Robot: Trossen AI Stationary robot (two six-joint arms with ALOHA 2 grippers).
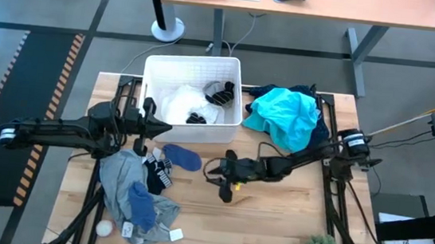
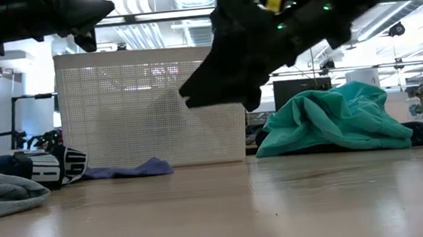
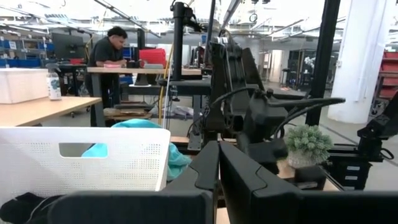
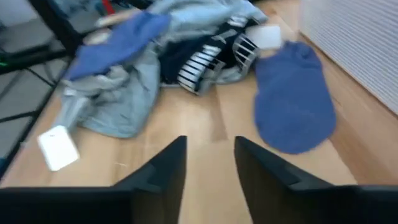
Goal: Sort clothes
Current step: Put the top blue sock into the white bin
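Hovering near the desk's middle, the right gripper (image 4: 210, 163) is parted, empty, facing the blue sock (image 4: 293, 101): limp, light cloth, probably best pinched at its nearer edge.

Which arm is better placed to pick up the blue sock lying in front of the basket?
Probably the right. Its gripper is open, empty and faces the blue sock directly. The left gripper is shut and sits beside the basket.
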